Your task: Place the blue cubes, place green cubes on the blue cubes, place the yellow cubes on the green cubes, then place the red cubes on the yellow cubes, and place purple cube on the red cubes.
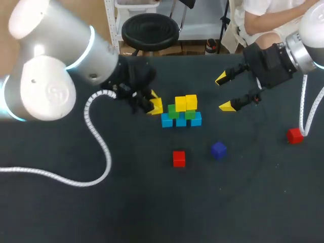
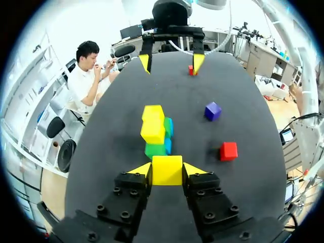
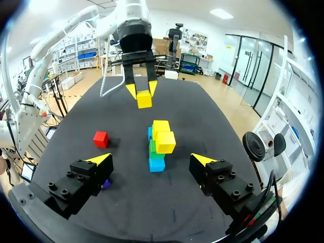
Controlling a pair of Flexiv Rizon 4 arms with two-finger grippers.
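A stack stands mid-table: blue cubes (image 1: 181,120) at the bottom, green cubes (image 1: 174,111) on them, two yellow cubes (image 1: 186,103) on top. My left gripper (image 1: 153,103) is just left of the stack, shut on a third yellow cube (image 2: 167,172), with the stack (image 2: 154,132) right ahead of its fingers. My right gripper (image 1: 225,92) hangs open to the right of the stack, holding nothing; its wrist view faces the stack (image 3: 161,143) and the left gripper (image 3: 144,90). One red cube (image 1: 178,158) and the purple cube (image 1: 218,150) lie in front of the stack.
A second red cube (image 1: 294,135) lies at the far right, under my right arm's cable. The left arm's white cable (image 1: 96,136) loops over the table's left half. The dark table top (image 1: 228,202) is bare at the front.
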